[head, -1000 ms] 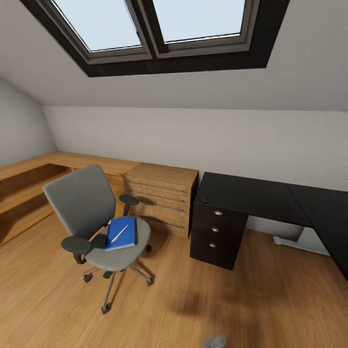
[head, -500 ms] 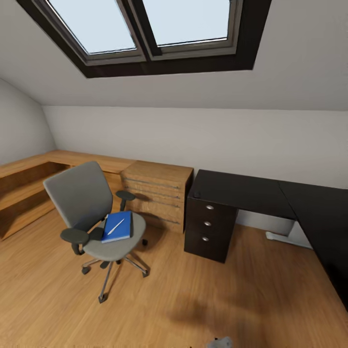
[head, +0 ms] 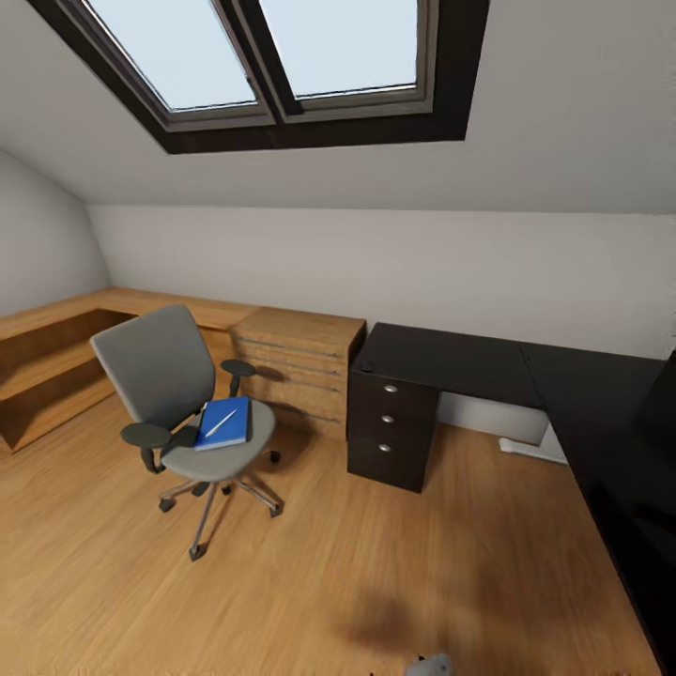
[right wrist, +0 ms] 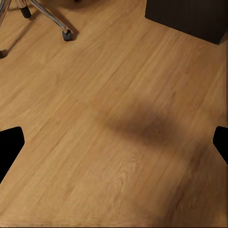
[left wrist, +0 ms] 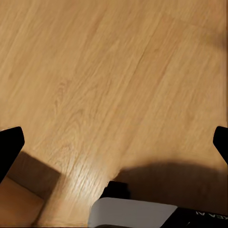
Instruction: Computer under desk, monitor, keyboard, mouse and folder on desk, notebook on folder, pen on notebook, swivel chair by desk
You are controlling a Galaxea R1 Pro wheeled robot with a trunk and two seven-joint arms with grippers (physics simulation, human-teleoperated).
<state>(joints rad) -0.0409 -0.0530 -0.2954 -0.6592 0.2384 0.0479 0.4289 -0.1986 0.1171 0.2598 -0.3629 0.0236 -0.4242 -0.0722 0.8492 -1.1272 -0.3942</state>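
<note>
The grey swivel chair [head: 167, 377] stands on the wooden floor at the left, apart from the desk. On its seat lies the blue folder [head: 225, 425], and the thin white pen [head: 221, 422] rests on top of it. The black L-shaped desk [head: 451, 359] runs along the far wall and down the right side, with its dark three-drawer unit [head: 389, 435]. The monitor and keyboard are only partly in view. My left gripper [left wrist: 114, 142] hangs open over bare floor. My right gripper [right wrist: 114, 142] is open too, above floor near a chair caster [right wrist: 66, 34].
A light wooden counter [head: 56, 314] lines the left wall and ends in wooden drawers [head: 293, 368] beside the desk. A skylight [head: 263, 56] sits in the sloped ceiling. The drawer unit's dark corner [right wrist: 190, 16] shows in the right wrist view. Wooden floor [head: 376, 554] spreads before me.
The whole head view has shifted: chair and desk sit further left and smaller, and more of the desk's right wing shows. The camera moved; nothing in the room did.
</note>
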